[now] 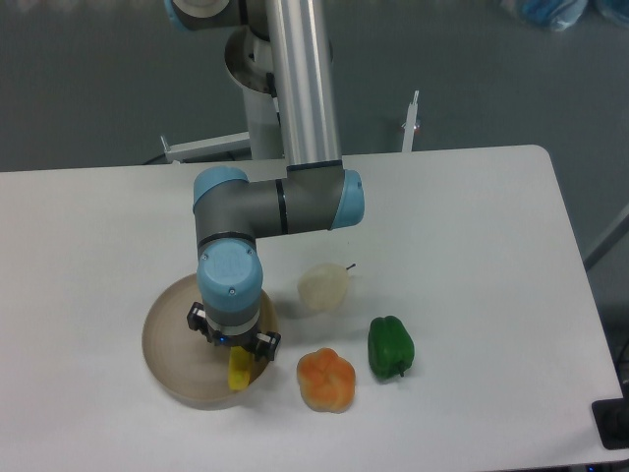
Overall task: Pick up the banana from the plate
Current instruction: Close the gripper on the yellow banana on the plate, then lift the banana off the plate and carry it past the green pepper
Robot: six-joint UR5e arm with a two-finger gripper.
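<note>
On the white table (472,226) sits 1 round, shallow tan-beige plate (169,344). Directly over its right side hangs the 1 grey-and-blue arm (275,205), its two-finger gripper (236,356) pointing down. Only 1 short end of the bright yellow toy banana (239,372) shows beneath the wrist, over the plate near its right rim. Whether the jaws are closed on it cannot be told; the wrist hides them. Right of the plate lie 3 toy foods: 1 orange lumpy pepper (326,380), 1 green pepper (390,346) and 1 pale whitish round fruit (323,286).
</note>
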